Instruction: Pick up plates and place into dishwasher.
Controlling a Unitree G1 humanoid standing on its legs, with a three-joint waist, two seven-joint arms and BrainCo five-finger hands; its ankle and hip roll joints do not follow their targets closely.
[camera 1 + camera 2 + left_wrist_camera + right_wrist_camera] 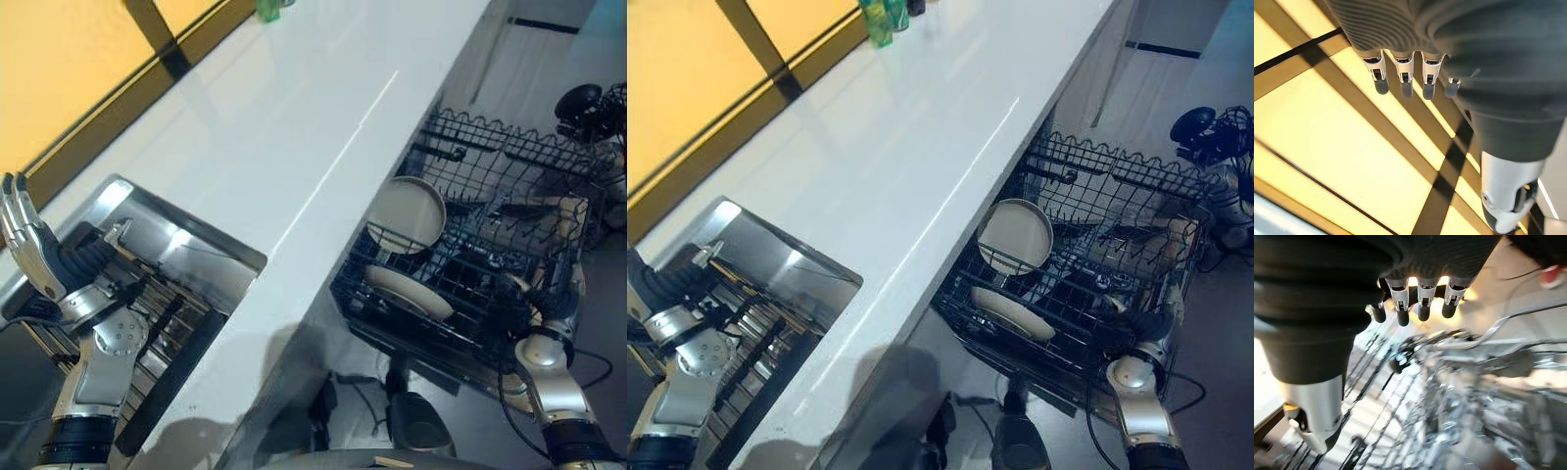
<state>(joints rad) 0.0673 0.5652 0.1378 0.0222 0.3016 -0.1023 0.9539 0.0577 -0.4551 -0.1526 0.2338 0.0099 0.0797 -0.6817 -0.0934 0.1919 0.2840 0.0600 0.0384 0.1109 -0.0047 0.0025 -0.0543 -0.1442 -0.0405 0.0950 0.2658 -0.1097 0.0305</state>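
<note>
The left hand (27,250) is raised beside the sink (211,250), its arm coming up from below and its fingers (1402,81) straight, pointing up toward the yellow wall panel (69,69). They hold nothing; in the left wrist view only that panel lies beyond the fingertips. The ribbed drain rack (162,338) in the sink sits below the wrist, well under the fingers.

The right hand (549,294) reaches down at the near corner of the dishwasher rack (490,255). In its wrist view its fingers (1422,303) are extended and empty, with the rack's wires just beyond the tips; I cannot tell whether they touch the wire.

Two plates are already in the rack. One plate (407,291) stands steeply on edge in the front, to the inner side of the right fingers and apart from them. The other plate (405,213) stands tilted on edge between the tines, farther from the fingers and close under the worktop (294,137) edge. No plate is visible on the worktop or in the sink.

These plates look like glazed ceramic: stiff, fairly heavy for their size, slick-surfaced and liable to chip against the wire. I would take one by its rim, thumb on one face and fingers on the other, and lower it between the tines without dropping it.
</note>
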